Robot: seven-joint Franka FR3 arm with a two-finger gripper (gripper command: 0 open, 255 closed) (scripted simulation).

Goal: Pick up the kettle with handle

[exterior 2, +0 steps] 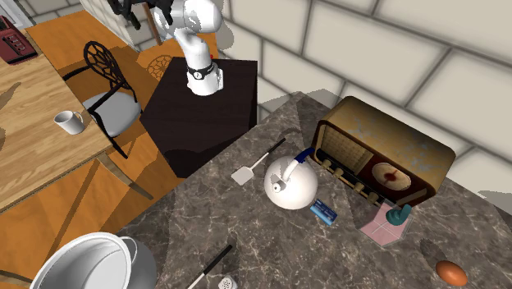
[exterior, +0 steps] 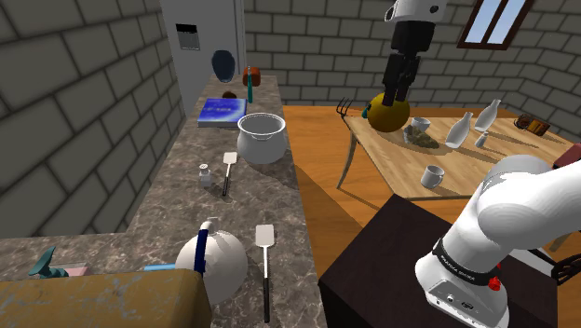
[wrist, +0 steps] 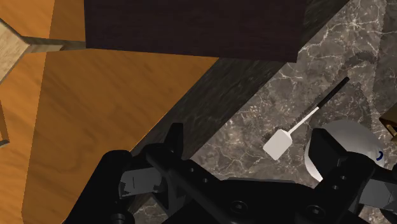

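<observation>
The white round kettle with a dark blue handle (exterior: 212, 266) stands at the shoulder view's lower left on the grey marbled counter (exterior: 177, 200). The all-black gripper (exterior: 398, 90) hangs at upper right, fingers apart and empty. The coming reach likely runs down-left.

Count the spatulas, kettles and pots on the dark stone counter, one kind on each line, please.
White spatulas with black handles: 2
Round white kettle with blue handle: 1
Round light-grey pot: 1
Total: 4
</observation>
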